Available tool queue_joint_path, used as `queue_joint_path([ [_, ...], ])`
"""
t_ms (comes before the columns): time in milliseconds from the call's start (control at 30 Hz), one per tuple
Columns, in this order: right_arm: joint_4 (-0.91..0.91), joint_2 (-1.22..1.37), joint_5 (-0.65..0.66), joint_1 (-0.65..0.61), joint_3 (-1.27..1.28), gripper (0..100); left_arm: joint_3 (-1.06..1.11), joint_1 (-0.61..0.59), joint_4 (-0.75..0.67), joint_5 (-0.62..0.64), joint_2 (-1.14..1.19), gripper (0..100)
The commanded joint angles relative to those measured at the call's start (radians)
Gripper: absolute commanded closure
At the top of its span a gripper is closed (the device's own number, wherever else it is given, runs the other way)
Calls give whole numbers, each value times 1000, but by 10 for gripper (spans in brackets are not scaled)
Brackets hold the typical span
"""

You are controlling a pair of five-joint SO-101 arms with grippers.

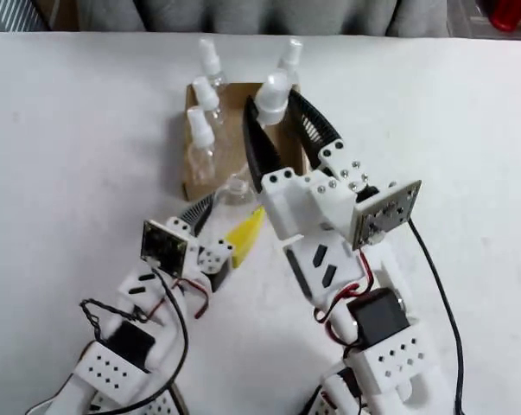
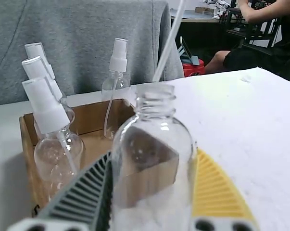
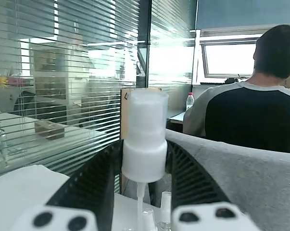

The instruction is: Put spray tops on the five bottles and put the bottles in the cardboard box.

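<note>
Last cap to fit: our left gripper (image 1: 228,216) pinches the open bottle (image 2: 152,149) upright at the cardboard box's (image 1: 238,138) near edge, while our right gripper (image 1: 276,108) clamps the spray top (image 3: 145,139) above. Next, we judge, its tube must thread the neck.

In the foreground at the frame's middle, the left gripper (image 2: 152,190) clamps an uncapped clear bottle (image 2: 152,154) between a grey ribbed finger (image 2: 82,192) and a yellow finger (image 2: 217,192); a thin white dip tube (image 2: 166,45) slants above its neck; behind, a cardboard box (image 2: 27,139) holds three capped bottles (image 2: 53,149); a fourth capped bottle (image 2: 117,79) stands by the box's far wall.
</note>
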Motion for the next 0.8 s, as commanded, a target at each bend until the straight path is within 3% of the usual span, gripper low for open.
queue_joint_path([
  [0,-5,7,3,12,-32,983,-6,2,6,-6,-22,980],
  [600,21,12,3,-73,32,983,-6,2,2,-6,-22,980],
  [767,124,97,3,-76,-15,983,-6,2,2,-3,-22,980],
])
